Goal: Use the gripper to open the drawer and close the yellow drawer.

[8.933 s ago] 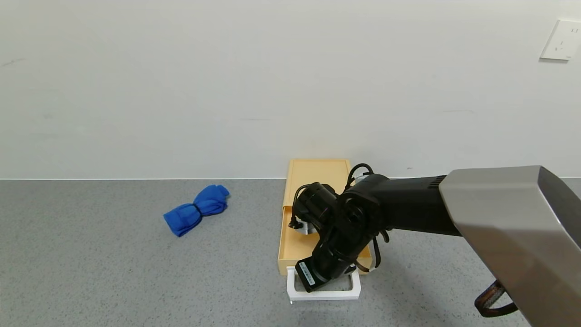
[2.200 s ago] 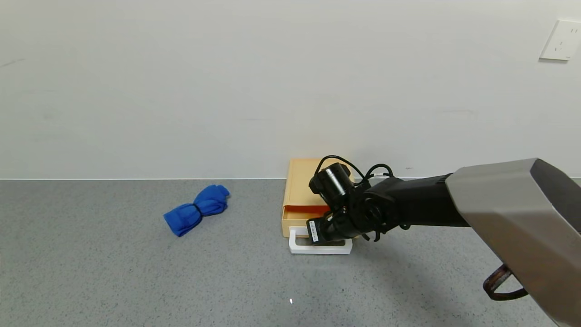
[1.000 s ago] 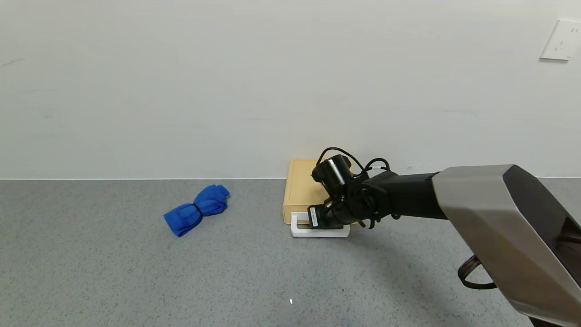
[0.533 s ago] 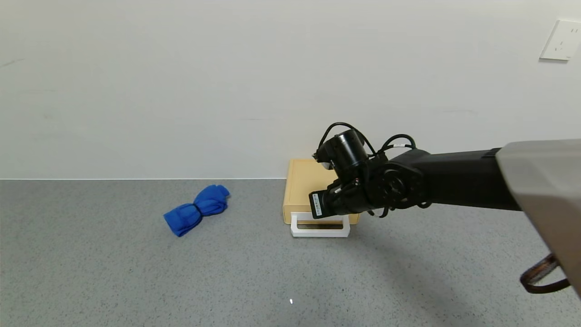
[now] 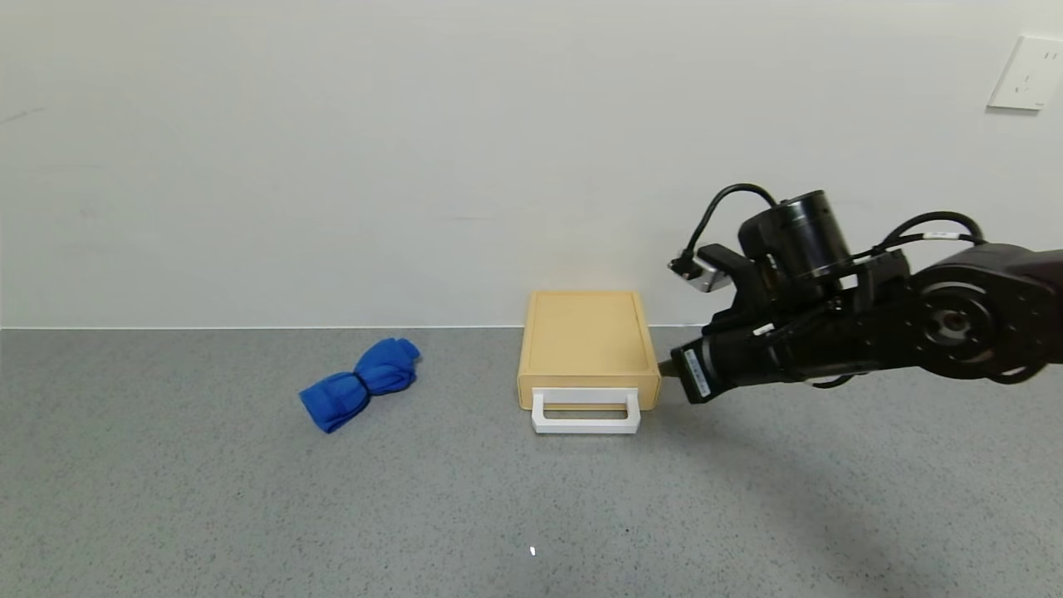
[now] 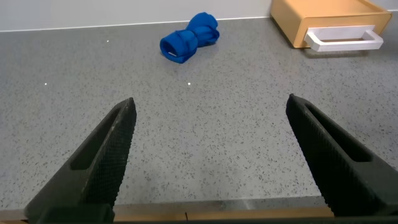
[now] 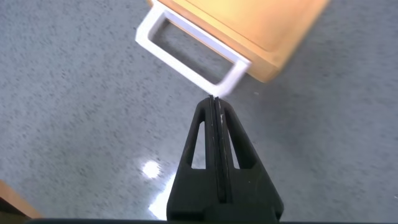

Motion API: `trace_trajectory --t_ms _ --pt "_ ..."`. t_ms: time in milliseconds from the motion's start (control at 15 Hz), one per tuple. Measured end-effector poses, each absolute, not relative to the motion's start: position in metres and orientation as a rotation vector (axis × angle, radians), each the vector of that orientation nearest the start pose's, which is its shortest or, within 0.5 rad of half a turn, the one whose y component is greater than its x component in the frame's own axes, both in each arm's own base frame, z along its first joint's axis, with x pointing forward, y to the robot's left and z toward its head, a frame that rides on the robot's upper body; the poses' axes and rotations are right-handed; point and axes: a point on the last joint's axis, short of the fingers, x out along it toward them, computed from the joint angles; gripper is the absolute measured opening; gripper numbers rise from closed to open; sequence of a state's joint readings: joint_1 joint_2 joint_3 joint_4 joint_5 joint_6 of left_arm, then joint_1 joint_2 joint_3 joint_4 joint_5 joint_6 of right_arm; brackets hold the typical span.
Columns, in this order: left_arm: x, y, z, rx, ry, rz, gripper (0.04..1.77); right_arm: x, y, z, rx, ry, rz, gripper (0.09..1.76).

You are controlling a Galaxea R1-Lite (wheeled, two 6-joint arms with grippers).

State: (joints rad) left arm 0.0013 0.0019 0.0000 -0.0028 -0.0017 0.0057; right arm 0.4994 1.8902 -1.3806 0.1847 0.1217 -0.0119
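Note:
The pale yellow drawer (image 5: 586,396) sits pushed fully into its flat yellow box (image 5: 585,340) by the back wall; its white loop handle (image 5: 585,426) juts out at the front. My right gripper (image 5: 663,369) is shut and empty, raised just off the box's right front corner, clear of the handle. In the right wrist view the shut fingertips (image 7: 214,101) hover near one end of the handle (image 7: 186,53). My left gripper (image 6: 211,106) is open and empty over the table's near edge, far from the drawer (image 6: 339,18).
A blue rolled cloth (image 5: 361,382) lies on the grey table left of the box, also shown in the left wrist view (image 6: 188,37). A white wall outlet (image 5: 1026,75) is at the upper right. The wall stands right behind the box.
The drawer went from pulled out to pushed fully in. My right gripper then lifted off the handle and drew back to the right of the box.

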Motion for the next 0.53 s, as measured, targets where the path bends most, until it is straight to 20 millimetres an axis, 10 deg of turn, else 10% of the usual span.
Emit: trace_trajectory --t_ms 200,533 --pt "-0.023 0.000 0.076 0.004 -0.001 0.000 1.74 0.301 0.136 0.204 -0.141 0.654 0.591 0.12" --pt "-0.023 0.000 0.076 0.000 -0.001 0.001 1.74 0.271 0.101 0.205 -0.111 0.632 0.534 0.81"
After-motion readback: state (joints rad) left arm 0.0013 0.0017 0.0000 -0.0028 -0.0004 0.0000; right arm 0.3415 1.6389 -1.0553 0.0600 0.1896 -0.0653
